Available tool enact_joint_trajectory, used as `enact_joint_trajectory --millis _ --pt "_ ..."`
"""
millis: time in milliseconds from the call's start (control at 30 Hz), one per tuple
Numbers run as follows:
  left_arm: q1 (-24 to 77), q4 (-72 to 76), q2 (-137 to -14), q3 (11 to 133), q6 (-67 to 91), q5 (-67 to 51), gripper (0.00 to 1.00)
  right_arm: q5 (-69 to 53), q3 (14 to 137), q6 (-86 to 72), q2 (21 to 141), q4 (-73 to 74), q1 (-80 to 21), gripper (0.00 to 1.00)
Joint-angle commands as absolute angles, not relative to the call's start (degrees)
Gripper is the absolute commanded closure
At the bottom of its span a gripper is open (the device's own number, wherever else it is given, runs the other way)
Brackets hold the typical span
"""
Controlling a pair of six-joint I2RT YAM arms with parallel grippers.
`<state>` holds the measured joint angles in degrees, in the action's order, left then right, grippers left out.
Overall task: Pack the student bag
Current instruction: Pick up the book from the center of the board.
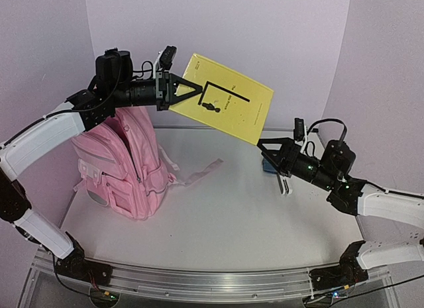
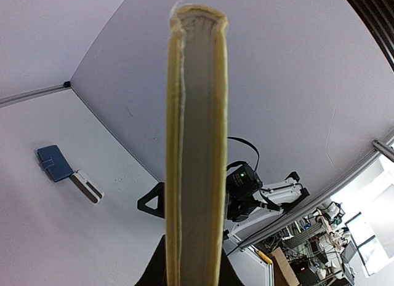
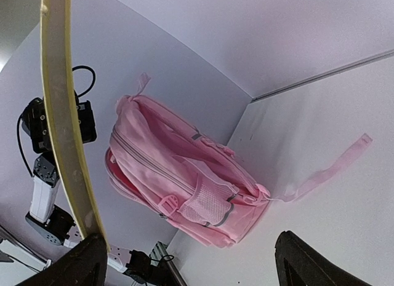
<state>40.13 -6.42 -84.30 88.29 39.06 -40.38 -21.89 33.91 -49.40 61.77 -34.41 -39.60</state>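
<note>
Left pincer (image 1: 192, 91) grips yellow book (image 1: 228, 99) (title unreadable).

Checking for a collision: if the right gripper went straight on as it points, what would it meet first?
Likely the yellow book, whose edge lies beside the open right gripper; otherwise the student bag beyond. Depth unclear.

The bag (image 1: 122, 169) is stood on the table's (image 1: 218, 215) left side, its strap (image 1: 199, 172) laid toward the middle. The book (image 1: 222, 99) is held above the table, right of the bag's top. A case (image 1: 269, 165) and a bar (image 1: 285, 185) are laid side by side near the right edge.
</note>
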Motion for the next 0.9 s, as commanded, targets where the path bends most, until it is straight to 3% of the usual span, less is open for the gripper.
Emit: enact_joint_trajectory --millis 0,733,867 --pt "40.4 -6.3 -81.5 86.6 38.8 -35.9 1.00 -24.5 36.1 -49.6 58.0 -43.5 -40.6 0.03" --pt "39.9 1.6 -79.2 82.7 40.7 -45.2 1.00 -25.4 39.5 -52.0 66.7 -44.0 -40.6 0.02" --pt "39.9 1.7 -79.7 82.7 40.8 -48.1 1.00 -28.7 41.7 -52.1 68.7 -46.1 -40.6 0.06"
